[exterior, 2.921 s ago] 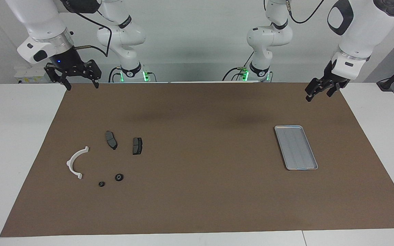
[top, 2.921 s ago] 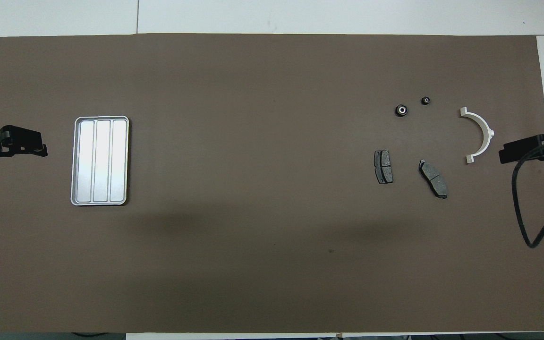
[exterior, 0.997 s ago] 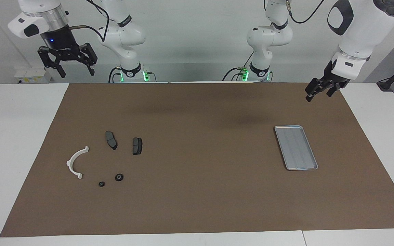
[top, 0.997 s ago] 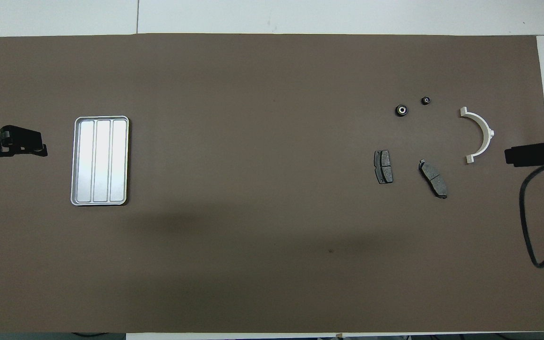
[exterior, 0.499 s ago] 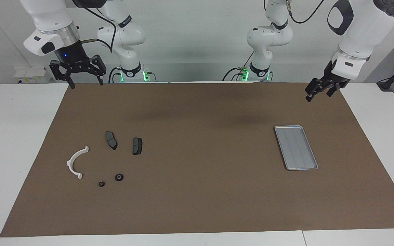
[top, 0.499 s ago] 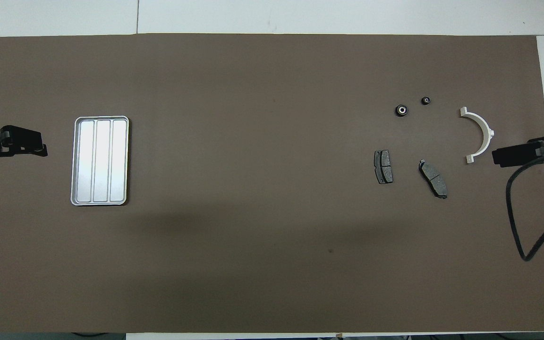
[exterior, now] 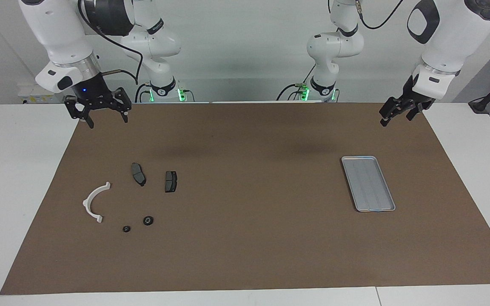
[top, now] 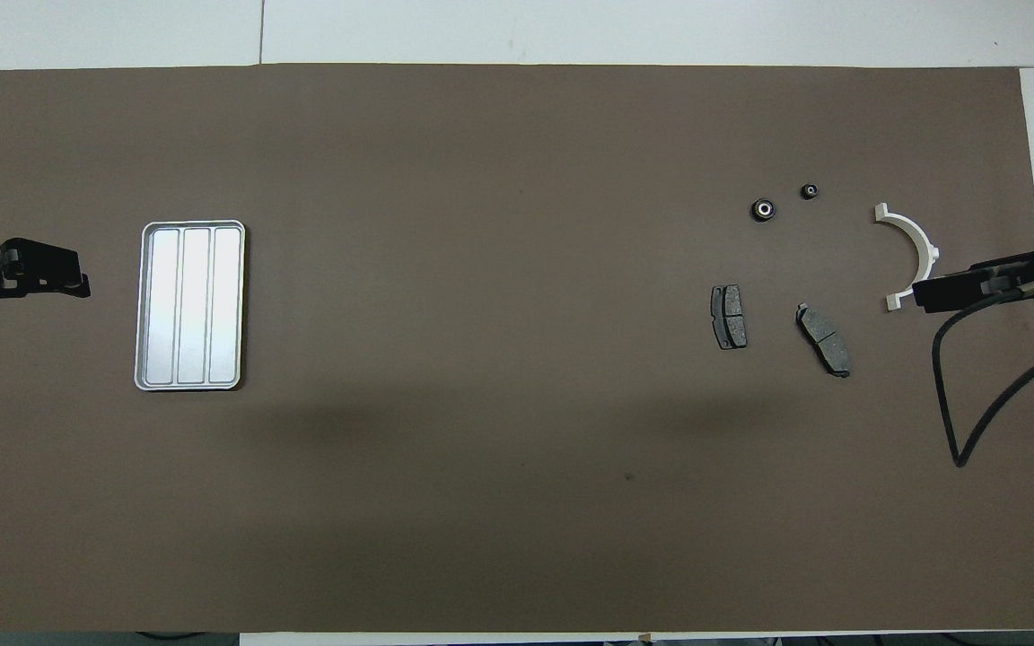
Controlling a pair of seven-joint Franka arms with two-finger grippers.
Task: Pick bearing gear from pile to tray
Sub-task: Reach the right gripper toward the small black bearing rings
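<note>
The pile lies on the brown mat toward the right arm's end. It holds a white half-ring bracket point(exterior: 94, 202) point(top: 916, 256), two dark brake pads point(exterior: 138, 174) point(exterior: 170, 181) and two small black round bearing gears. The larger bearing gear point(exterior: 147, 220) point(top: 763, 210) has a pale centre and lies beside the smaller one point(exterior: 126, 229) point(top: 809, 190). An empty silver tray point(exterior: 368, 183) point(top: 190, 305) sits toward the left arm's end. My right gripper point(exterior: 108, 123) point(top: 925, 294) hangs open in the air, above the mat beside the bracket, touching nothing. My left gripper point(exterior: 395, 120) point(top: 77, 285) waits open and empty above the mat beside the tray.
The brown mat point(exterior: 245, 255) covers most of the white table point(exterior: 15, 170). A black cable point(top: 957, 404) loops down from the right arm above the mat's end.
The right gripper has come down from high up and moved in toward the white bracket. The left arm, the pile and the tray have not moved.
</note>
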